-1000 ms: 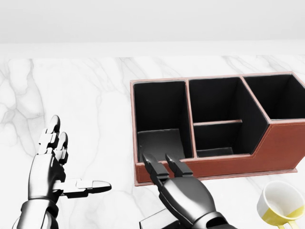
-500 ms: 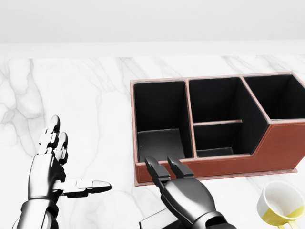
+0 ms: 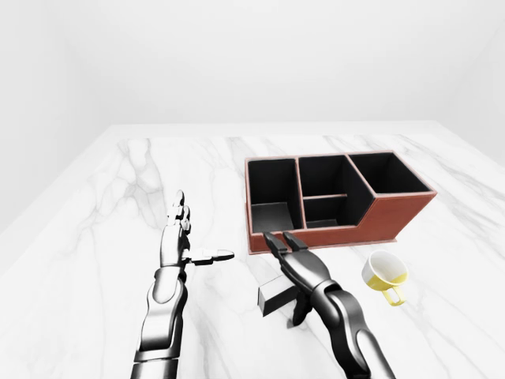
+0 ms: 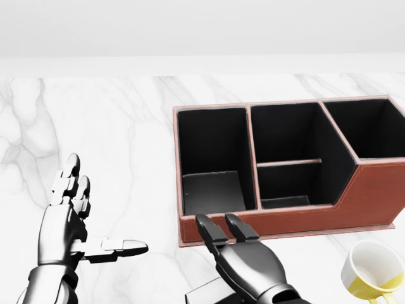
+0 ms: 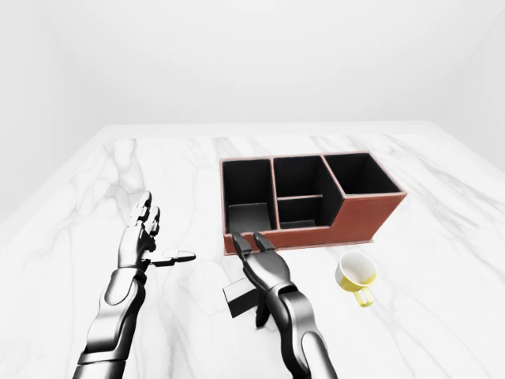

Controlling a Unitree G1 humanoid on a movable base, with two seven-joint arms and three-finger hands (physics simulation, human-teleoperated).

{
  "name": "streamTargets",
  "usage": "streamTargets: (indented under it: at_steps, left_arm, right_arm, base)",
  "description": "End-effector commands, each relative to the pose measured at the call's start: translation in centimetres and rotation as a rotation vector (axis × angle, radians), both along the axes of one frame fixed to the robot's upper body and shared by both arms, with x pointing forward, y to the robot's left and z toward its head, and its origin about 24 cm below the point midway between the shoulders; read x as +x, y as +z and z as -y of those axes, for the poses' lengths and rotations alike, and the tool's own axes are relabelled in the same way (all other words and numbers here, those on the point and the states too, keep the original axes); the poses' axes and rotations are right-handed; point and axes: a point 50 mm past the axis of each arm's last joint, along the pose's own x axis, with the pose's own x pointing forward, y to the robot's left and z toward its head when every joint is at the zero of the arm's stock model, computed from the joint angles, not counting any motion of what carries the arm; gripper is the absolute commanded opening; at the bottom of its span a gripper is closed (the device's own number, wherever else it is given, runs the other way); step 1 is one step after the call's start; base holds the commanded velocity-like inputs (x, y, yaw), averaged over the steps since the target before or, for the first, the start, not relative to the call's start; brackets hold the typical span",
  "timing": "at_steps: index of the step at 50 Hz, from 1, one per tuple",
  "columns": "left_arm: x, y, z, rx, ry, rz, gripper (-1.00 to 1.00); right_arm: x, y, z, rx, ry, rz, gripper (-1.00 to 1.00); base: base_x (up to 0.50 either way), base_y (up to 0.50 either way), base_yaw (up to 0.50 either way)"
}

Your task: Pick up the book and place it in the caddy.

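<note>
Book (image 3: 278, 292) under right hand (image 3: 304, 268), grip unclear; left hand (image 3: 180, 238) open, empty; caddy (image 3: 392, 215) nearby.

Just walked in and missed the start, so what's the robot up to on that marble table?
The robot is working on getting a white book into the brown caddy. Its right hand reaches over the book, which lies on the marble table just below the caddy in the left-eye view; whether the fingers actually grip it cannot be told. The left hand is held open to the left, holding nothing. A yellow mug lies tipped to the right of the book.
</note>
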Motion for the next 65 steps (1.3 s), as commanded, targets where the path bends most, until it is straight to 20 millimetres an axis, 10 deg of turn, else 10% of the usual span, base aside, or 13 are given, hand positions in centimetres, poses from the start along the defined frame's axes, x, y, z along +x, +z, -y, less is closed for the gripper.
streamTargets:
  at_steps: [1, 14, 15, 17, 38, 65]
  left_arm:
    - [0.0, 0.0, 0.0, 0.001, 0.001, -0.002, 1.0]
    - [0.0, 0.0, -0.1, 0.0, 0.002, -0.002, 1.0]
    - [0.0, 0.0, -0.1, 0.0, 0.002, -0.002, 1.0]
    - [0.0, 0.0, -0.1, 0.0, 0.002, -0.003, 1.0]
    - [0.1, 0.1, -0.1, -0.001, 0.004, -0.001, 1.0]
    - [-0.1, 0.1, -0.1, -0.001, 0.005, -0.001, 1.0]
  right_arm:
    - [0.0, -0.4, 0.0, -0.01, 0.003, -0.011, 1.0]
    - [0.1, -0.8, -0.1, -0.01, 0.008, -0.026, 1.0]
    - [0.1, -0.8, -0.1, 0.006, -0.001, -0.037, -0.82]
    - [0.0, -0.7, -0.1, -0.001, 0.006, -0.038, -1.0]
    - [0.2, 0.5, 0.0, 0.004, 0.011, -0.016, -1.0]
    - [1.3, 10.4, 2.3, 0.03, -0.06, 0.263, -1.0]
  base:
    - [0.0, 0.0, 0.0]
    - [0.0, 0.0, 0.0]
    - [0.0, 0.0, 0.0]
    - [0.0, 0.0, 0.0]
    - [0.0, 0.0, 0.0]
    - [0.0, 0.0, 0.0]
